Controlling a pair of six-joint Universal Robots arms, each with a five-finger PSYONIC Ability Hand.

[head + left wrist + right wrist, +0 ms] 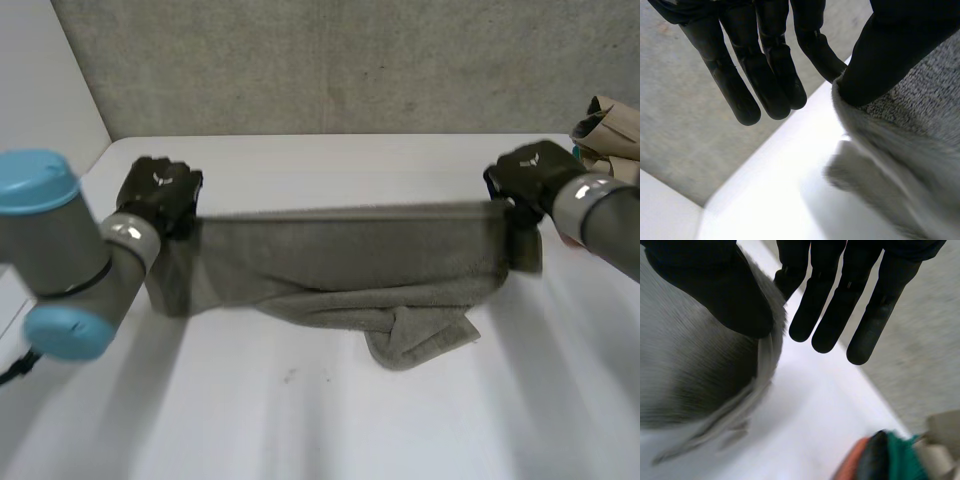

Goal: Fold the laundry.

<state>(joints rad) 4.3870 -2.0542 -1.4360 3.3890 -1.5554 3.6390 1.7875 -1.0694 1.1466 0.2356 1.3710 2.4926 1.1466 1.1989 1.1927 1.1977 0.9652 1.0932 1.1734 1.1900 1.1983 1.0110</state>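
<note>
**A:** Where was the laundry?

**B:** Above the white table (330,420). The grey towel (350,255) hung stretched between both hands. Its top edge was taut and its lower part sagged into a bunched fold on the tabletop.

**A:** How would it handle?

**B:** Soft, thick and limp, I'd judge. It would droop wherever it was unsupported, so the top corners were the places to hold.

**A:** And the hands?

**B:** The left hand (160,195) pinched one top corner between thumb and one finger, with its other fingers straight and clear of the cloth. The right hand (528,172) did likewise at the other corner. The wrist views showed those pinches, while the head view showed the sag.

**A:** Anything smaller?

**B:** A beige heap (608,135) lay beyond the right hand. The right wrist view added an orange and green bundle (895,460), possibly more laundry, though it was too blurred to tell.
</note>
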